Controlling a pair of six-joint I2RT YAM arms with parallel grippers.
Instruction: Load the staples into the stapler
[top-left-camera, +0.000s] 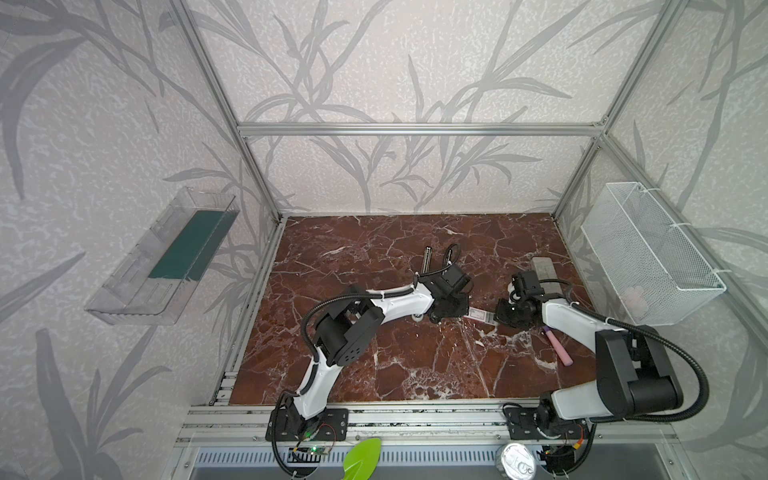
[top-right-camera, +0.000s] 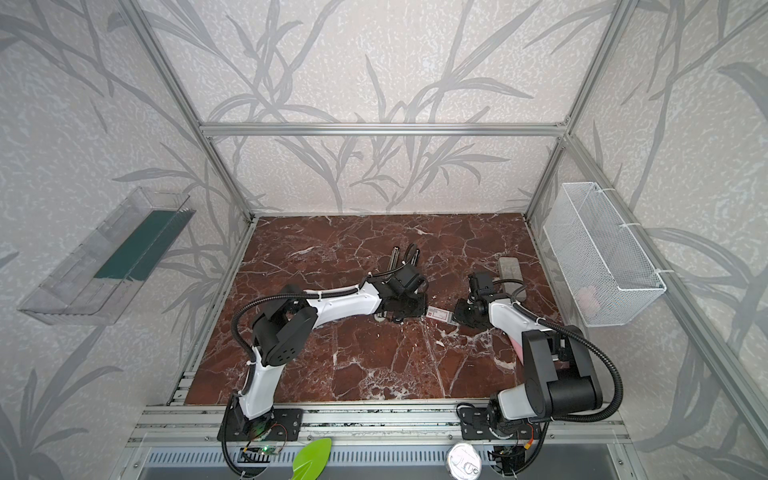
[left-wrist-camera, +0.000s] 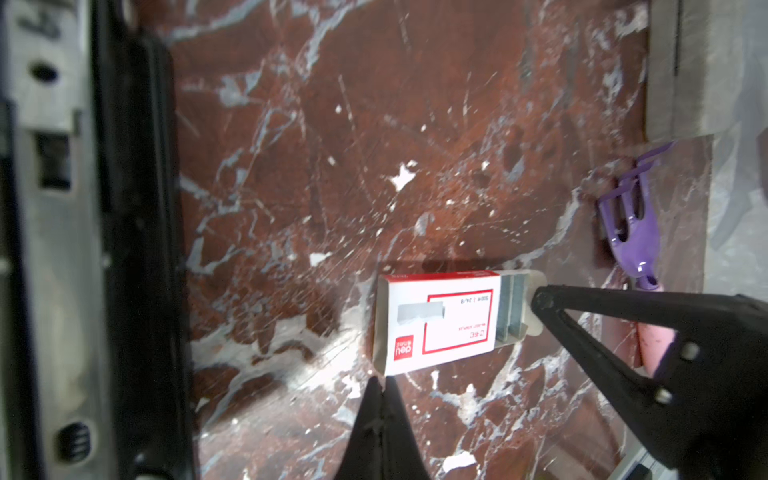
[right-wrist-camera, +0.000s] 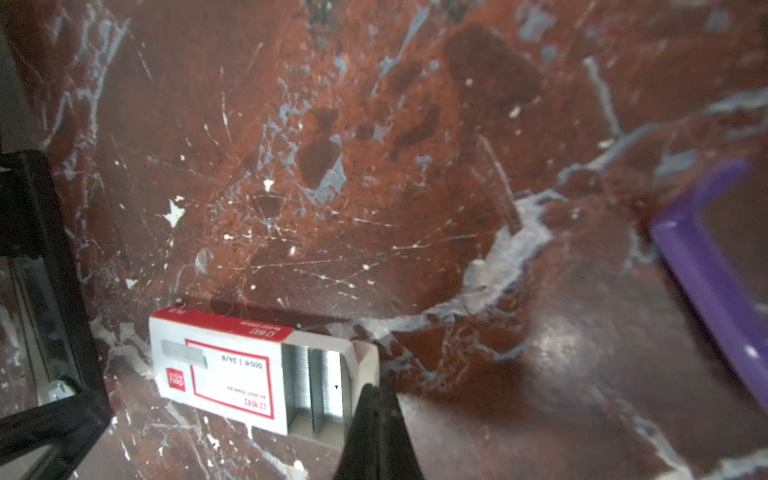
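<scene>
1. The staples box (left-wrist-camera: 440, 320) lies flat on the desk (top-left-camera: 374, 353), about mid-desk, between the two pincers. The stapler (top-left-camera: 428, 255) is set further back, apart from the box. Its metal rail is seen in the left wrist view, so it's prob. opened.
2. Left pincer (left-wrist-camera: 380, 388): fully closed, nothing held. Its tip is placed against the corner of the sleeve's closed end, prob. as a brace.
3. Right pincer (right-wrist-camera: 374, 395): fully closed too, w/ its tip at the end flap of the inner tray (right-wrist-camera: 320, 386). Whether the flap is nipped can't be told.
4. Step in hand, as judged: the tray is to be got out of the sleeve, and it's only partly out. The sleeve should be pinned by the left tip while the tray is drawn straight along the box's length, low to the desk, so nothing is tipped or spilled.
5. Materials: the sleeve is thin white card w/ red print and prob. easily crushed, so light force is advised. The staple strips are grey ribbed metal, likely to snap if bent. The desk is glossy, red-brown and marble-patterned, so sliding is to be expected.
</scene>
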